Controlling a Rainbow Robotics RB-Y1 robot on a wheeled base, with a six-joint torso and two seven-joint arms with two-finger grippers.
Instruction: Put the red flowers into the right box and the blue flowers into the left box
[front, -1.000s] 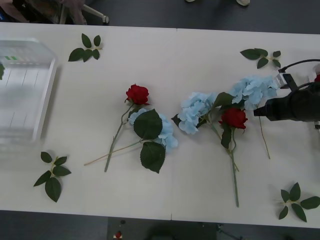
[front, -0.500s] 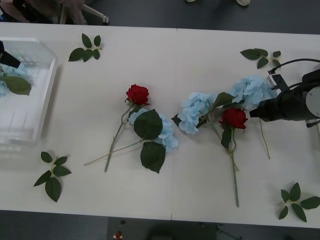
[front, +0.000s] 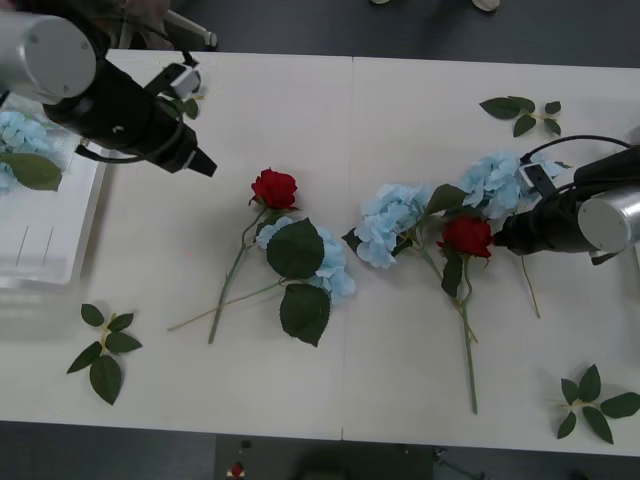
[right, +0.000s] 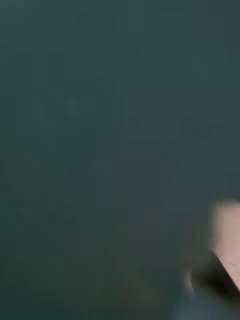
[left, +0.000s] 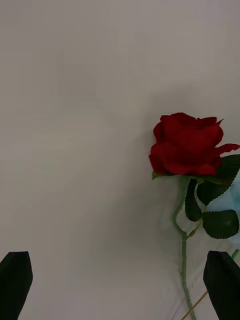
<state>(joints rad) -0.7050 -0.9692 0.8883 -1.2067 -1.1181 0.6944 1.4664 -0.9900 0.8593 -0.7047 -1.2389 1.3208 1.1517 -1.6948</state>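
Left arm swings out from the left box toward the flowers at the tabletop's middle

One blue flower (front: 18, 140) now lies in the left box (front: 60, 262) at the left edge. The left gripper (left: 120, 280), fingers spread and empty, has moved over bare table left of a red rose (front: 274, 188). The right gripper (front: 503, 238), state unclear, has crept closer to the right-hand rose (front: 466, 236)

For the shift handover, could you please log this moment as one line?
left gripper: open, above table beside left rose | right gripper: at right rose | left box: one blue flower
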